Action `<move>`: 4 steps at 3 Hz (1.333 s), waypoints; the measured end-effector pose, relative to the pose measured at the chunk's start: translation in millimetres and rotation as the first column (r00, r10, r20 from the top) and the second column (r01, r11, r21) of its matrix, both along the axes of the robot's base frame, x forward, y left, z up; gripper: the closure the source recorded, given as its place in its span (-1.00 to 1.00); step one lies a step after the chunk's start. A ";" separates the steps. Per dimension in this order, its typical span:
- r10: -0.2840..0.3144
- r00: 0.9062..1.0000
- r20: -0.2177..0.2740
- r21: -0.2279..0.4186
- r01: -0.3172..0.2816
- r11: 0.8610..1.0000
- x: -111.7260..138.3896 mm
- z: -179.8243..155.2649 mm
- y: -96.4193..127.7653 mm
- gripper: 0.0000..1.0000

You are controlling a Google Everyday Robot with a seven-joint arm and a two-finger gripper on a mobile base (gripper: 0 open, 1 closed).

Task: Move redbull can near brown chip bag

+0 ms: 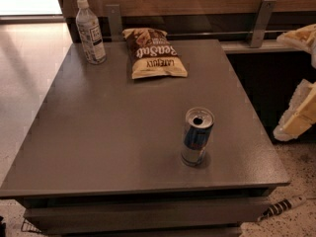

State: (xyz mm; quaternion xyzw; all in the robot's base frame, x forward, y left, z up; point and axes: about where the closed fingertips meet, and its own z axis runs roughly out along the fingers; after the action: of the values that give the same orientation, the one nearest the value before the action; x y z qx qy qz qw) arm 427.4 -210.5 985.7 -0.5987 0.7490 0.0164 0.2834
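Note:
The redbull can (197,136) stands upright on the grey table (108,132), near its front right. The brown chip bag (153,53) lies flat at the back middle of the table, well apart from the can. My gripper (289,83) hangs off the table's right edge, to the right of the can and not touching it. One cream finger (298,36) is high and the other (296,117) is low, with a wide gap between them and nothing held.
A clear plastic bottle with a white cap (90,32) stands at the back left corner. A wooden wall with metal brackets (259,16) runs behind the table. A striped cable (284,207) lies on the floor at the front right.

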 end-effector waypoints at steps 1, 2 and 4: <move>0.063 0.998 0.007 0.163 -0.063 0.985 -4.7 -21.8 10.1 -1.00; 0.133 0.991 0.018 0.349 -0.131 0.928 -11.7 -38.6 41.8 -1.00; 0.243 0.968 0.068 0.694 -0.221 0.686 -17.1 -46.8 128.8 -1.00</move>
State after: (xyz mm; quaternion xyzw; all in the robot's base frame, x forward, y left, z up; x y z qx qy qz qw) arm 410.3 -81.7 939.0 -0.5374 0.6100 0.3412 0.4719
